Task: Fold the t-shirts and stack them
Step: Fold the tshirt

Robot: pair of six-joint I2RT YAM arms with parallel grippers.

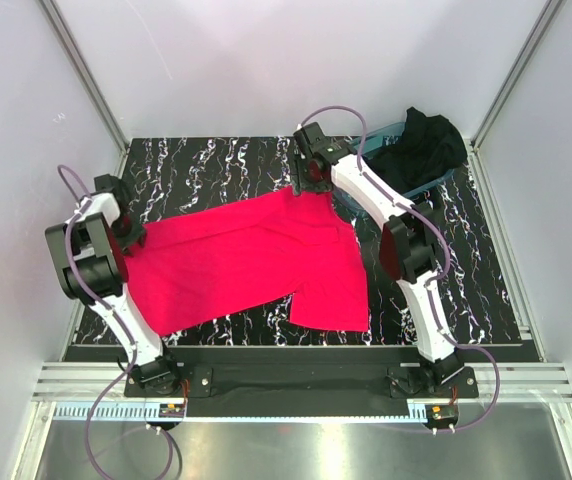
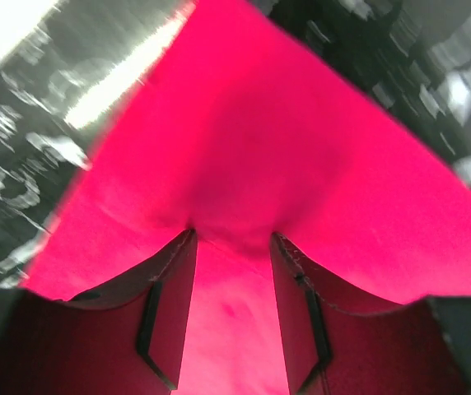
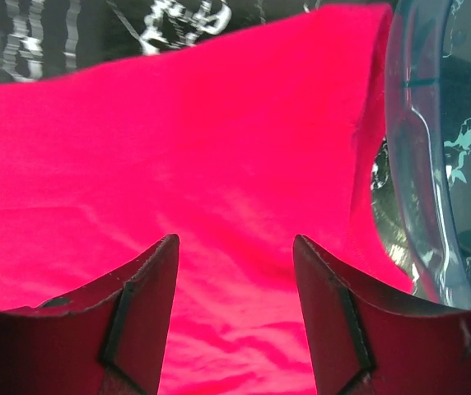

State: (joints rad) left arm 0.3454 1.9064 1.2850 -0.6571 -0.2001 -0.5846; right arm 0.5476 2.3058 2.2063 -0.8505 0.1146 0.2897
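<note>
The red t-shirt (image 1: pixel 256 260) lies spread across the table (image 1: pixel 206 165); the black t-shirt (image 1: pixel 421 145) sits heaped in the tub (image 1: pixel 444 182) at the back right. The left gripper (image 2: pixel 231 239) straddles a pucker at the red shirt's left edge, and I cannot tell whether it grips. The right gripper (image 3: pixel 235 243) hovers over the far corner with its jaws apart. Both should pinch hems evenly and lift level. The tub rim crowds the right side, while bare table shows at the back left.

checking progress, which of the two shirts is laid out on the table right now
The pinkish-red t-shirt, spread flat on the table; the black t-shirt sits bunched in the teal tub at the far right.
</note>
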